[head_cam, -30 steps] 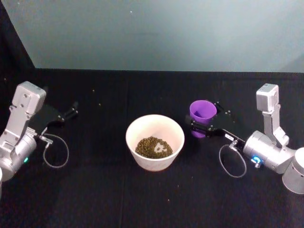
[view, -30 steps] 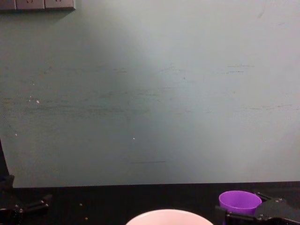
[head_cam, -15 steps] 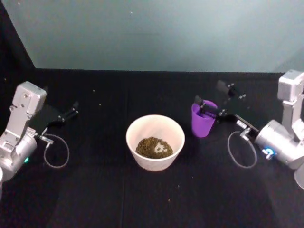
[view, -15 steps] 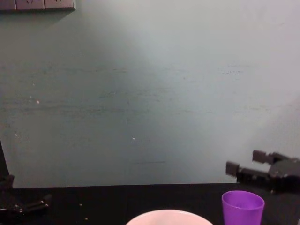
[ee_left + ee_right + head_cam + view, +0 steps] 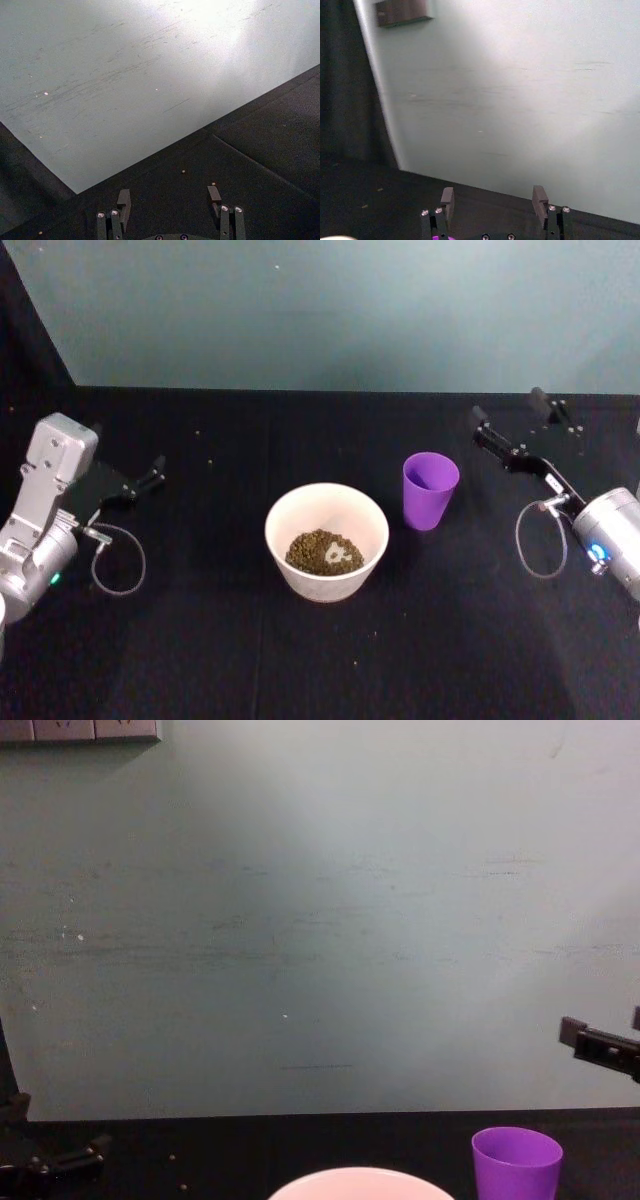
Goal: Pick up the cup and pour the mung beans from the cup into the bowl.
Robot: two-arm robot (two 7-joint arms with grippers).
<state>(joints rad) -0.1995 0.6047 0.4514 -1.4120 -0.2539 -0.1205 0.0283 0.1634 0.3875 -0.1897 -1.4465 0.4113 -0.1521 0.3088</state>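
Note:
The purple cup (image 5: 430, 490) stands upright on the black table, just right of the bowl (image 5: 275, 525), and looks empty. The same cup (image 5: 516, 1160) rises beside the bowl's pale rim (image 5: 360, 1180) in the chest view. A heap of mung beans (image 5: 322, 550) lies in the bowl's bottom. My right gripper (image 5: 510, 410) hangs open above and to the right of the cup, holding nothing; its wrist view shows the right gripper (image 5: 493, 197) with a sliver of the cup (image 5: 440, 236) below. My left gripper (image 5: 150, 478) rests open at the far left, shown as the left gripper (image 5: 169, 197) in its wrist view.
A pale teal wall (image 5: 340, 310) closes off the back of the table. A few stray beans (image 5: 211, 461) dot the black tabletop (image 5: 400, 640). Cable loops hang from both wrists, the left cable (image 5: 118, 558) lying near the table.
My right gripper rose away from the cup to the right. The cup now stands free on the table. The left arm stayed put.

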